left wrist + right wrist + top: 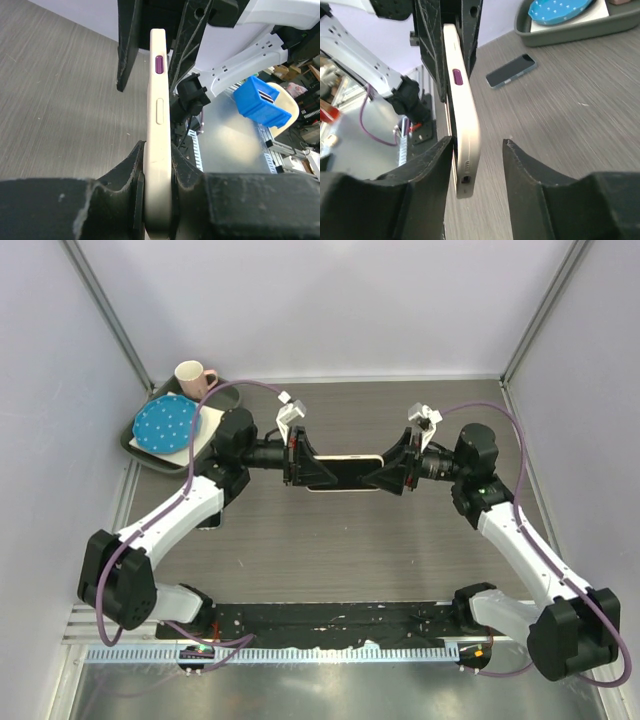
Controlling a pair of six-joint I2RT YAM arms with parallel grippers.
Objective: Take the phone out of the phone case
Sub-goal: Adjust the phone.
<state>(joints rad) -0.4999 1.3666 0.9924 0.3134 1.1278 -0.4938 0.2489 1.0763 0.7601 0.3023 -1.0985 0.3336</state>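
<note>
Top external view: over a grey wood-grain worktop [350,540] enclosed by pale panels [330,300], the left gripper [312,472] clamps a cream phone case [348,472]; the right gripper [386,476] stands released around its other end.

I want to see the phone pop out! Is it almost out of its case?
Not yet. Done: the cream phone case is lifted off the table. Now: the left fingers pinch one end, the right fingers stand open around the other. Left: the phone looks still inside and needs pulling out.
</note>
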